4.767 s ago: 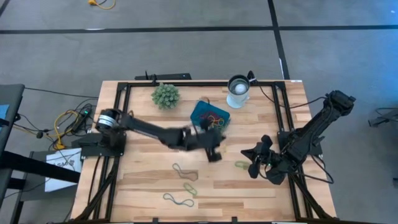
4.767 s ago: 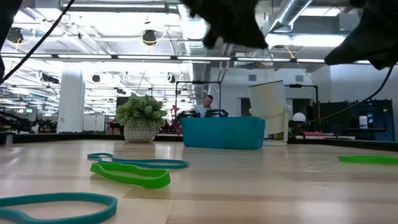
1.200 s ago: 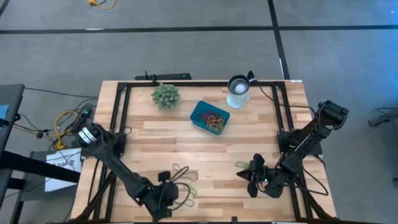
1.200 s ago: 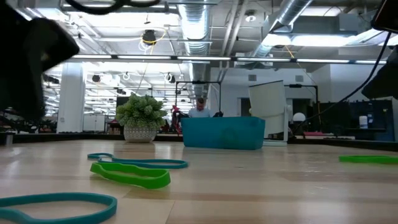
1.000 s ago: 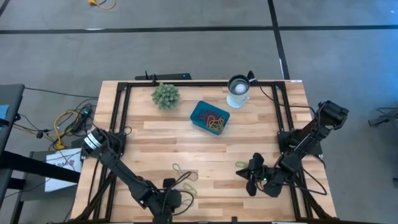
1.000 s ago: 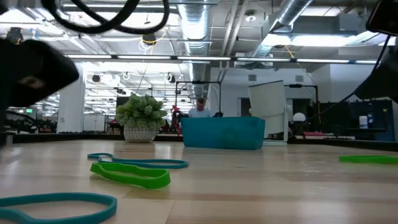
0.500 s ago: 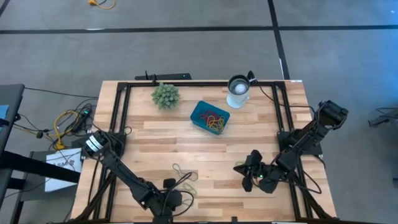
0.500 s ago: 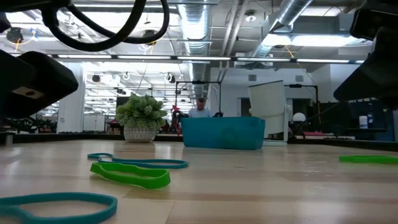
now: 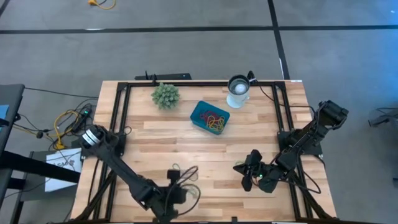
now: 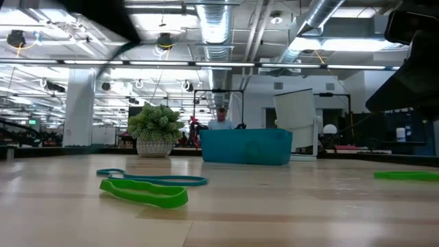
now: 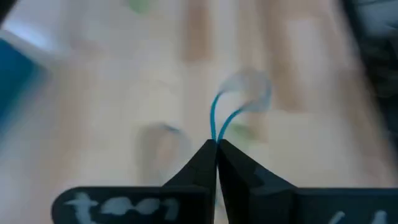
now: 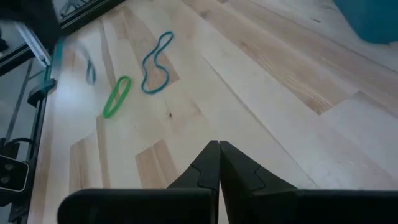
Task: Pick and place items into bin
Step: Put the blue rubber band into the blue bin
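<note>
My left gripper is over the table's near edge, shut on a teal rubber band. My right gripper hovers shut over the right part of the table, touching nothing; a green band lies near it. A teal band and a green band lie flat on the wood, left of centre. The teal-blue bin sits toward the far side, with several coloured bands inside. My left gripper pinches the teal band between its two fingertips at one end of the loop. The rest of the loop curls out beyond the tips, clear of the table.
A spiky green plant and a white cup stand near the far edge, on either side of the bin. A black frame runs along the table's edges. Bare wood lies between the bin and both grippers.
The left gripper has moved toward the table's near edge and come down. The teal band that lay near the near edge has left the table with it and is gone from the low view. The right gripper has shifted slightly toward the left.
</note>
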Controlling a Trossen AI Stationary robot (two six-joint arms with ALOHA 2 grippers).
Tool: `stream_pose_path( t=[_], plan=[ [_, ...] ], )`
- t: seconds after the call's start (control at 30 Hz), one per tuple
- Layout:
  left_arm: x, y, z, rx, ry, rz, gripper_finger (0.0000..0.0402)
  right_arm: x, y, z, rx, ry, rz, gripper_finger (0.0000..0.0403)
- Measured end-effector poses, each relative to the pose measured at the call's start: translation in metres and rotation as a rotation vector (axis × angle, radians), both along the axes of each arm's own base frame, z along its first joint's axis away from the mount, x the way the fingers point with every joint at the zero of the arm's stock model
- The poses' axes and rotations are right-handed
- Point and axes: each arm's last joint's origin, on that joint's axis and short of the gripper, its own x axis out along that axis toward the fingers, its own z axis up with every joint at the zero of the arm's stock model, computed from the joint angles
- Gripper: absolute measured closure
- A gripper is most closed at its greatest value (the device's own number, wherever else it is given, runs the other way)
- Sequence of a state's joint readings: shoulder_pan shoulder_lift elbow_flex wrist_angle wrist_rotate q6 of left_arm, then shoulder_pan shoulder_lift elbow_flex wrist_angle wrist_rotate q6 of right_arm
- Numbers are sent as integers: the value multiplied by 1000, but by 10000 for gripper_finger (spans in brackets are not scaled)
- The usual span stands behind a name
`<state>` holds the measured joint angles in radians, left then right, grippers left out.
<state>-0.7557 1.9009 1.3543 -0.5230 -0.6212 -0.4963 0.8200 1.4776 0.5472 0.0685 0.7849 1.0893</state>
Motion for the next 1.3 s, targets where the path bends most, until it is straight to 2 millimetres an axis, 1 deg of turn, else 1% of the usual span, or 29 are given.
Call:
stream_pose_path(
  t=[0.1, 0.17, 0.23, 0.3, 0.4, 0.5, 0.57, 0.7, 0.8, 0.87, 0.97, 1.07, 1.2, 1.3],
  plan=[
    [7, 17, 27, 202, -82, 33, 401, 1, -1, 0, -2, -1, -4, 403],
    [15, 33, 49, 311, -145, 81, 401, 1, -1, 0, -1, -1, -5, 403],
    [23, 55, 61, 408, -148, 119, 401, 1, -1, 0, -2, -1, -6, 403],
    [34, 80, 67, 437, -122, 147, 401, 1, -1, 0, -2, -1, -5, 403],
    [56, 124, 74, 388, -91, 184, 401, 1, -1, 0, -11, 1, -2, 403],
    [76, 172, 73, 362, -69, 238, 401, 1, -1, 0, -25, 2, 5, 403],
    [88, 204, 72, 325, -101, 291, 401, 1, -1, 0, -26, 2, 5, 403],
    [99, 269, 70, 185, -199, 397, 401, 0, -1, 0, -30, 5, 6, 403],
    [98, 303, 61, 47, -250, 455, 401, 0, -1, -1, -32, 6, 6, 403],
    [95, 316, 51, -25, -261, 462, 401, 0, -1, -1, -32, 7, 7, 403],
    [90, 323, 35, -61, -284, 491, 401, 0, -1, -1, -52, 10, 19, 403],
    [88, 323, 26, -84, -329, 484, 401, 0, -1, -1, -69, 13, 31, 403],
    [85, 317, 15, -97, -338, 459, 401, 0, -1, -1, -68, 13, 30, 403],
    [83, 317, 12, -126, -341, 481, 401, 0, -1, -1, -67, 13, 29, 403]
  ],
)
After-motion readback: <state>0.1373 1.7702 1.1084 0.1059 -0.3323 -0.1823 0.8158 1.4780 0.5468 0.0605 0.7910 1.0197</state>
